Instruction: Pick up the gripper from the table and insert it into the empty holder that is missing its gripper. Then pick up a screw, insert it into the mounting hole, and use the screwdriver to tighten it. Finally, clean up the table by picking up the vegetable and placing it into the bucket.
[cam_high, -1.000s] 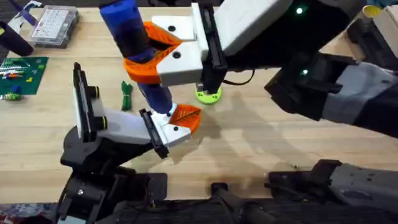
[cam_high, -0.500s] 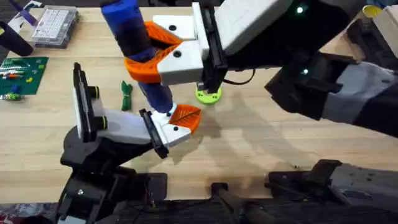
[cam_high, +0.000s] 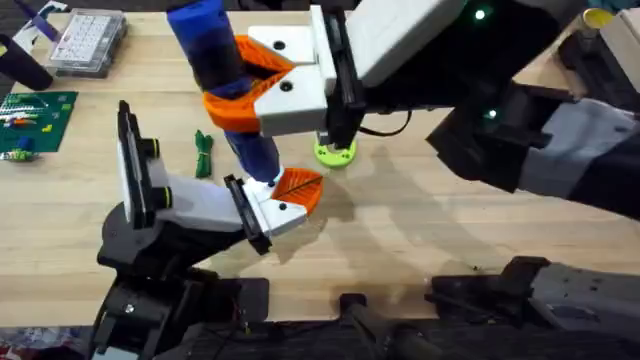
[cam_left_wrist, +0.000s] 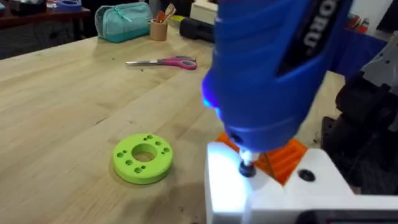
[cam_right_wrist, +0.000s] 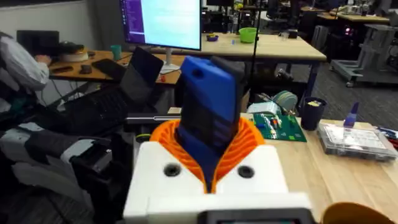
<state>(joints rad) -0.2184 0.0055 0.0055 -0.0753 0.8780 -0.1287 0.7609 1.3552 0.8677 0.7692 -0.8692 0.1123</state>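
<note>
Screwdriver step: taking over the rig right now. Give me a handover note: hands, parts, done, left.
Right hand: shut on the blue screwdriver, held steeply, bit end down.
Left hand: shut; its camera looks at the bit from close by.
Parts: the white-orange claw sits on the end of the holder. The screwdriver bit is down on the claw's white body. The vegetable lies on the table behind the holder.
Done: claw mounted, driver on the screw spot.
Left: I can't tell whether the screw is tight, so check it. Then set the driver down and clear away the vegetable.
</note>
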